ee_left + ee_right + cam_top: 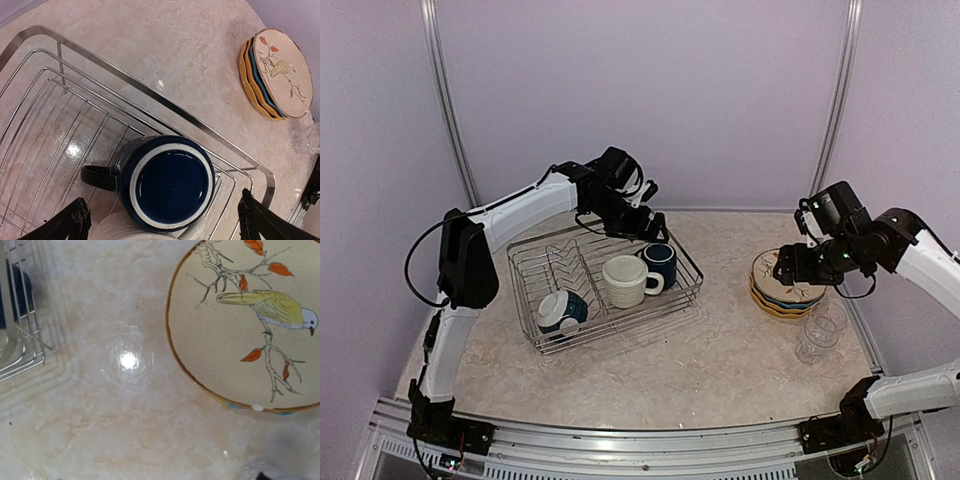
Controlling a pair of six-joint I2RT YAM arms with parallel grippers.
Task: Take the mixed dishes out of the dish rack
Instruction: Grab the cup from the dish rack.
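Note:
The silver wire dish rack (685, 262) holds a teal-and-white bowl (562, 311), a cream mug (624, 280) and a navy mug (661, 262). In the left wrist view the navy mug (167, 181) stands upside down in the rack's corner (150, 95), handle to the left. My left gripper (162, 202) is open above it, one finger on each side, not touching. The bird-pattern plate (250, 315) tops the stack of yellow and blue plates (785, 290). My right gripper (792, 266) hovers at that stack's left edge; its fingers do not show in its wrist view. A clear glass (818, 336) stands near the stack.
In the left wrist view the cream mug shows just below the navy mug. The rack's upright dividers (565, 262) stand empty at its back left. The plate stack (275, 70) and glass (306, 139) lie to the right of the rack. The rack's corner (20, 340) shows at the left of the right wrist view.

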